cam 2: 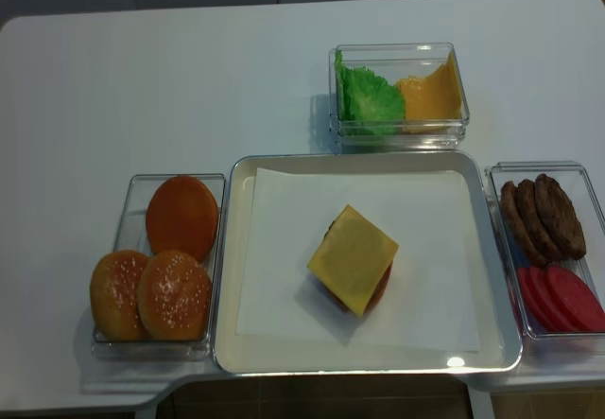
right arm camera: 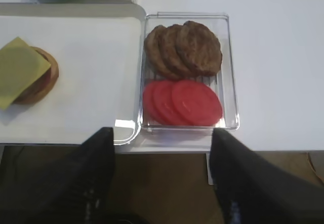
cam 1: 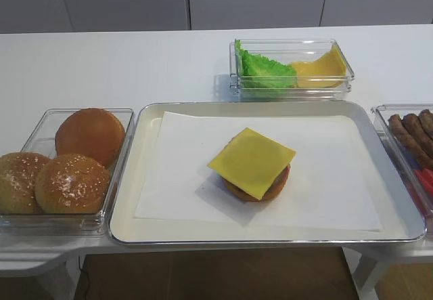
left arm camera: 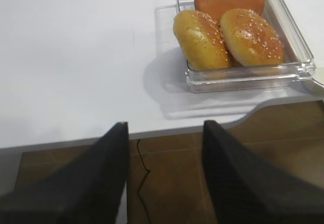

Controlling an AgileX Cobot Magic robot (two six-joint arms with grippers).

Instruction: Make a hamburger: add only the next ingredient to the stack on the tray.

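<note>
A square yellow cheese slice (cam 1: 252,161) lies on the stack (cam 1: 274,190) of patty and bun half, turned cornerwise and overhanging it, near the middle of the paper-lined silver tray (cam 1: 135,205). The right wrist view shows the slice (right arm camera: 15,70) at far left, on the tray (right arm camera: 101,57). My right gripper (right arm camera: 164,135) hangs open and empty over the table's front edge, before the patty and tomato bin. Also open and empty, my left gripper (left arm camera: 165,128) is off the front edge, left of the bun bin. Neither gripper appears in the high views.
A clear bin (cam 1: 291,66) behind the tray holds green lettuce and more cheese. Left of the tray, a bin (cam 1: 67,164) holds three buns. To its right stands a bin (right arm camera: 185,72) of patties and tomato slices. Brown floor shows below the table edge.
</note>
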